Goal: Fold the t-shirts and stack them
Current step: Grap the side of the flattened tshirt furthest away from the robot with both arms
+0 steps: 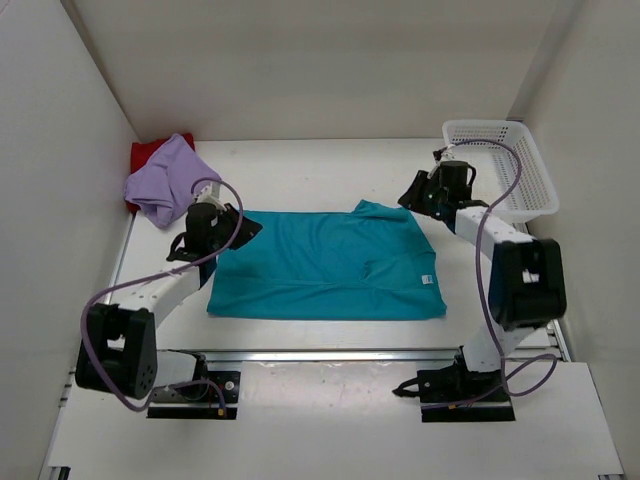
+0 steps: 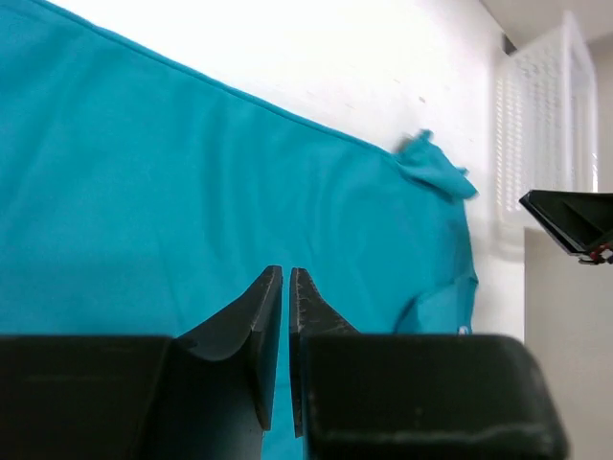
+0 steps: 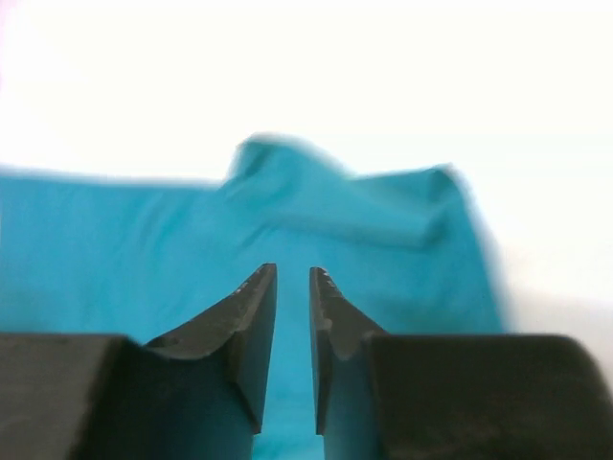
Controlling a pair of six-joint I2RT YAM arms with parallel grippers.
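Observation:
The teal-blue t-shirt (image 1: 330,265) lies spread flat in the middle of the table, with a small white label near its right edge. My left gripper (image 1: 248,228) hovers over its far left corner, jaws shut with only a sliver between them and nothing held (image 2: 285,271). My right gripper (image 1: 410,195) hovers by the shirt's far right corner, jaws nearly together and empty (image 3: 293,270). The teal cloth fills the left wrist view (image 2: 192,172) and the right wrist view (image 3: 144,240). The lavender t-shirt (image 1: 165,182) lies crumpled at the far left on the dark red t-shirt (image 1: 146,152).
A white lattice basket (image 1: 505,170) stands at the far right, behind the right arm; it also shows in the left wrist view (image 2: 546,115). White walls enclose the table on the left, back and right. A metal rail (image 1: 380,353) runs along the near edge.

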